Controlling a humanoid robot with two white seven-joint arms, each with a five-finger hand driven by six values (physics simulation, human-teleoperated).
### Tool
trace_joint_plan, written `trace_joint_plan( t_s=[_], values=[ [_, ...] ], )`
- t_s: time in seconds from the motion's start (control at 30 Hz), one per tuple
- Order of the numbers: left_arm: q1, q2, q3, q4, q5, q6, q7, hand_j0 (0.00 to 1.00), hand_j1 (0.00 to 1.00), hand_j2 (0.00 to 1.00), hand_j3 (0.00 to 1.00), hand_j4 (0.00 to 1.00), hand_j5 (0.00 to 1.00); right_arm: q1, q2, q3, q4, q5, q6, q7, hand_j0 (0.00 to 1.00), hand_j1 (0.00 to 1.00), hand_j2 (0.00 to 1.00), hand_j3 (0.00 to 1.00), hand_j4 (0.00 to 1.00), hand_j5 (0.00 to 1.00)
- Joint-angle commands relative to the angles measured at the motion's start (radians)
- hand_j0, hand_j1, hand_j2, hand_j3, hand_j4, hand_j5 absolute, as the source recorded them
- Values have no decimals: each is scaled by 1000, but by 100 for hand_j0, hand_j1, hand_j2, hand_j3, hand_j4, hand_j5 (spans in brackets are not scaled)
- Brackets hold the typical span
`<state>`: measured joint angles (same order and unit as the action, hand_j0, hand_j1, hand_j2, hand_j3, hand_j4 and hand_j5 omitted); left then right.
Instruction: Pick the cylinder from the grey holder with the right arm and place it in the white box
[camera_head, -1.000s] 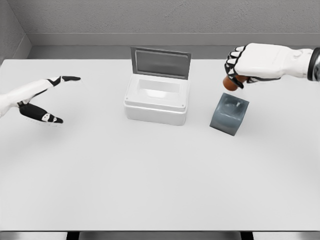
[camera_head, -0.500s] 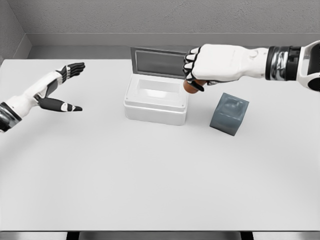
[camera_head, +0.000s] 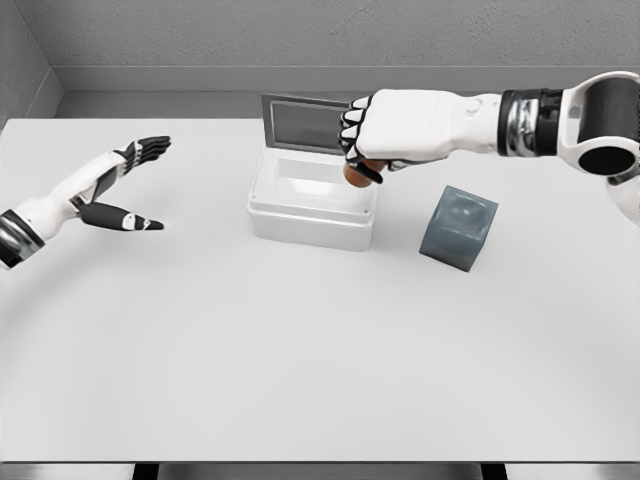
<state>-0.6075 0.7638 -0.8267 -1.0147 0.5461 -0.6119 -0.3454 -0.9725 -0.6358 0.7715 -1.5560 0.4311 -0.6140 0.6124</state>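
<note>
The right hand (camera_head: 375, 135) is clamped around the brown cylinder (camera_head: 353, 174) (only its lower end shows beneath the fingers), above the white box (camera_head: 312, 205). The grey holder (camera_head: 459, 228) sits at the box's three o'clock.

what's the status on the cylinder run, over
Right hand shut on the cylinder, over the right edge of the open white box. Grey holder empty. Left hand open, off to the left. Nothing in the way.
</note>
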Motion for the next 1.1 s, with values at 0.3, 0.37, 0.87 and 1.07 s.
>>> trace_joint_plan(
  t_s=[0.3, 0.37, 0.87, 1.07],
  values=[
    [2, 3, 1, 10, 3, 1, -3, 100, 100, 100, 100, 100, 100, -15, 27, 9, 63, 2, 3, -2, 14, 14, 14, 14, 14, 14],
    [3, 3, 1, 10, 3, 1, -3, 100, 100, 100, 100, 100, 100, -17, 31, 11, 74, 15, 3, -2, 14, 14, 14, 14, 14, 14],
    [9, 5, 1, 10, 3, 1, -3, 100, 100, 100, 100, 100, 100, -21, 53, 45, 99, 40, 3, -2, 100, 100, 100, 100, 100, 100],
    [9, 5, 1, 10, 3, 1, -3, 100, 100, 100, 100, 100, 100, -26, 51, 38, 83, 35, 3, -2, 100, 100, 100, 100, 100, 100]
  ],
)
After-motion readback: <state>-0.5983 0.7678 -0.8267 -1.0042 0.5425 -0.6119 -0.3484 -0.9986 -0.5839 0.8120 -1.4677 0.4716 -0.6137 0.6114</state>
